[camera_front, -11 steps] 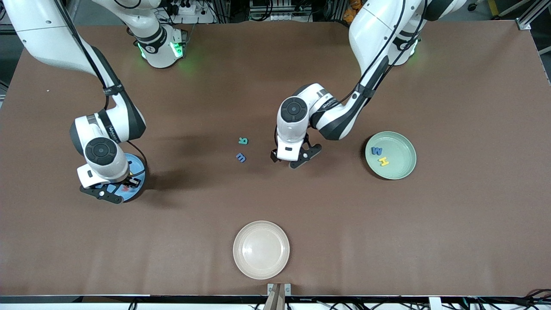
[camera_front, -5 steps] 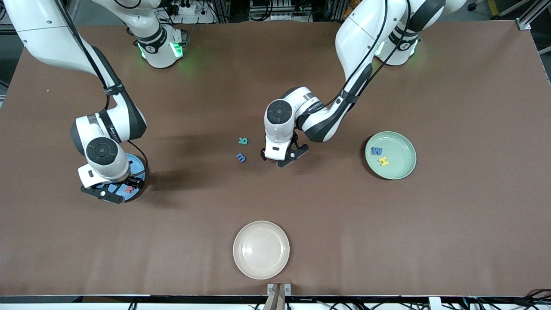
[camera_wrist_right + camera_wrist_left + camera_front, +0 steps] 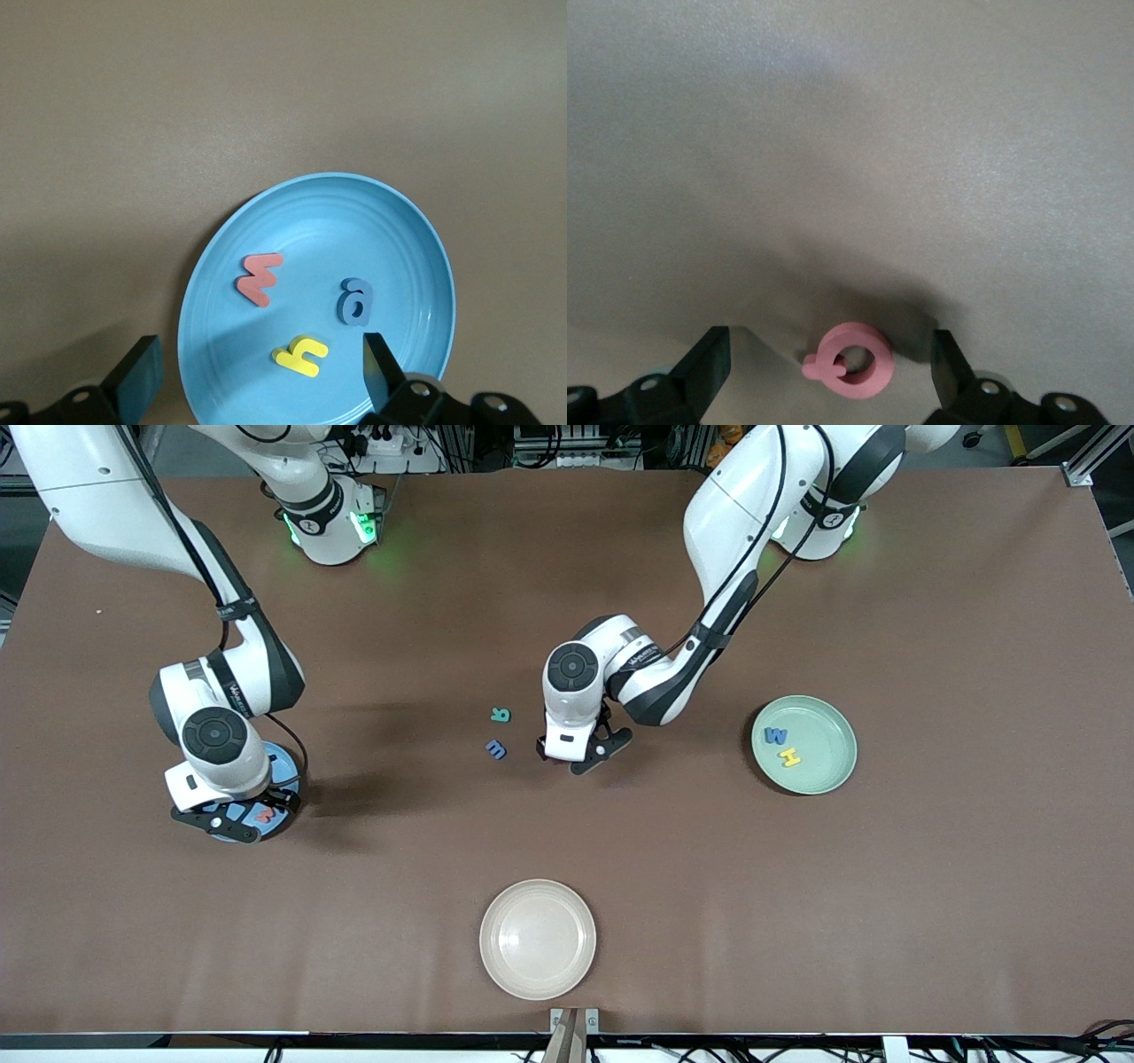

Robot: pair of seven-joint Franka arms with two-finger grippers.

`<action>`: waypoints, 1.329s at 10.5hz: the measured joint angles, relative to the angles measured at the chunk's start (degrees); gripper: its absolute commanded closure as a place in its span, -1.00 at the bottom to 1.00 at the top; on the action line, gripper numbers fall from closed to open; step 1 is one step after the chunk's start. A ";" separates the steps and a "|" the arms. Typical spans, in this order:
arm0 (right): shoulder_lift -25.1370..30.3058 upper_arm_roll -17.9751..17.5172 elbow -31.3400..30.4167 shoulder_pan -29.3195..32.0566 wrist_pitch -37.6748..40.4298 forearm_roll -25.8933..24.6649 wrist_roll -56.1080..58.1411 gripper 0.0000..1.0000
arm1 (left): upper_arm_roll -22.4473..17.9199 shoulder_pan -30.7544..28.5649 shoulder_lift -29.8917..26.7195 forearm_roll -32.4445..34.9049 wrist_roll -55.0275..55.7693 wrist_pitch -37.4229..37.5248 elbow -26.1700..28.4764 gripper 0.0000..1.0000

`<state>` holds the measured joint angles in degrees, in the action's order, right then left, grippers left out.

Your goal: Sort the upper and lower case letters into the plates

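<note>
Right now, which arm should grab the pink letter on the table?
Left. The left gripper hangs open right over the pink letter, one finger on each side. The right gripper is open over the blue plate.

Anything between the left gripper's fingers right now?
Yes: a pink letter lies on the table between the open left gripper fingers, seen in the left wrist view.

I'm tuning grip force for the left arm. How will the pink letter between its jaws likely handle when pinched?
The pink letter looks flat and thin, so probably light. Its ring shape lies flat on the table, so it's unlikely to roll. It sits low, so the open left gripper may nudge it sideways.
</note>
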<state>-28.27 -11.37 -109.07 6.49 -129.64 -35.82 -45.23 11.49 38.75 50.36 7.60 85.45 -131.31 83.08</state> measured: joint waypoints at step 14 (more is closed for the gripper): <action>-0.04 -1.02 -0.10 -1.90 -0.01 0.68 -0.14 -1.00 | -0.31 0.67 0.16 0.00 0.37 -0.40 -1.37 0.22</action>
<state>-28.30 -12.38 -109.17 4.59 -129.65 -35.14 -45.37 11.18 39.42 50.52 7.60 85.82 -131.71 81.70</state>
